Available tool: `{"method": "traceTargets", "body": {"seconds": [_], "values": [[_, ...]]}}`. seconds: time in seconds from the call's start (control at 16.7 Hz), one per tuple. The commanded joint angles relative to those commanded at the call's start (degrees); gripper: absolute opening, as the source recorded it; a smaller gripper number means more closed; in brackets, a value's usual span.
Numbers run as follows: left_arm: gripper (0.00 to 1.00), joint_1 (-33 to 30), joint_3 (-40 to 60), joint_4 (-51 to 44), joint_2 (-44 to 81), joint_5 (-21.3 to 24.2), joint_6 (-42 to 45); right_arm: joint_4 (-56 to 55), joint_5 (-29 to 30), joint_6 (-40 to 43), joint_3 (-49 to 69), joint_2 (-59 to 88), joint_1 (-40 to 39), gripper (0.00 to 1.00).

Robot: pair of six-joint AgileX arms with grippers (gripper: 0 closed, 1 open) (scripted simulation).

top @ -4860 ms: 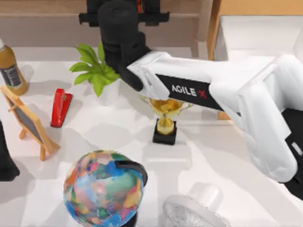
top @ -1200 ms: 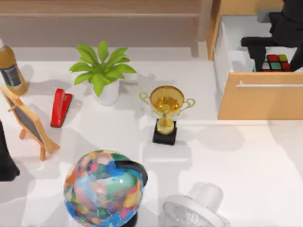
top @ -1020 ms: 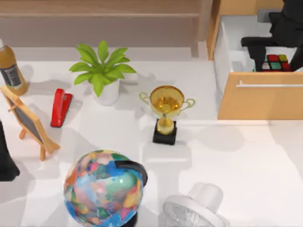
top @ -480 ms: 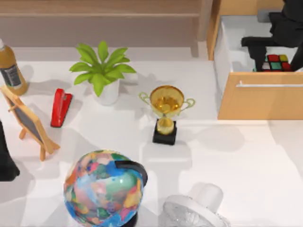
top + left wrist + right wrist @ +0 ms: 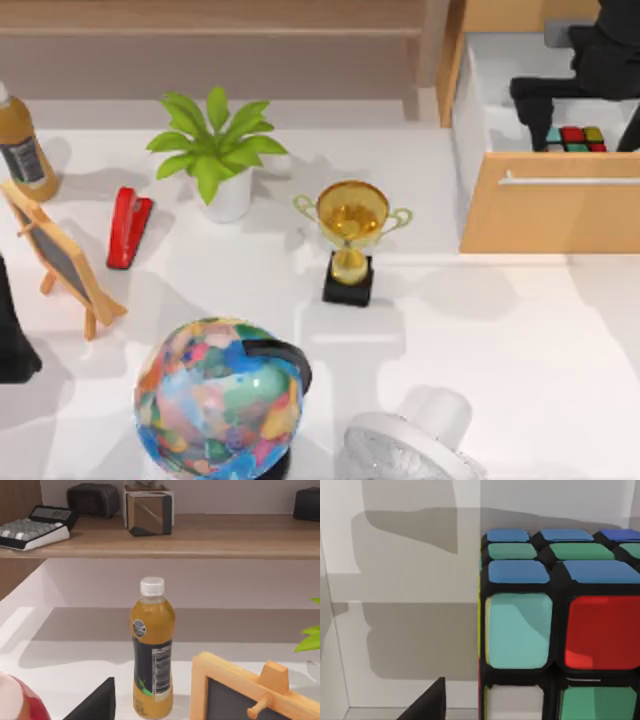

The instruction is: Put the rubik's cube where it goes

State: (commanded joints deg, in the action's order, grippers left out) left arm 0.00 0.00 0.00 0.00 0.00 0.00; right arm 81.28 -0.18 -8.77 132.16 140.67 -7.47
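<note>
The rubik's cube (image 5: 573,139) lies inside the open wooden drawer (image 5: 550,215) at the table's back right, its lower part hidden by the drawer front. My right gripper (image 5: 580,112) hangs just above it, open. In the right wrist view the rubik's cube (image 5: 555,630) shows blue, teal, red and green stickers against the drawer's white floor. One of the fingers (image 5: 430,702) stands apart from its side. My left gripper (image 5: 8,340) is parked at the table's left edge, and one of its fingers (image 5: 97,705) shows well off to the side.
A gold trophy (image 5: 350,240) stands mid-table, with a potted plant (image 5: 215,155) behind it. A red stapler (image 5: 128,226), a small chalkboard easel (image 5: 60,255) and a juice bottle (image 5: 22,145) are on the left. A big multicoloured globe (image 5: 218,400) and a white fan (image 5: 415,445) sit at the front.
The right arm swung from over the plant to the drawer. In the last half second the cube dropped slightly lower in the drawer and the fingers came off it.
</note>
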Motion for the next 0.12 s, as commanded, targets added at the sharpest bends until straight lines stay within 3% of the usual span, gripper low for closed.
{"method": "traceTargets", "body": {"seconds": [0.12], "values": [[1.00, 0.0, 0.0, 0.0, 0.0, 0.0, 0.0, 0.0, 0.0, 0.0, 0.0, 0.0, 0.0, 1.00]]}}
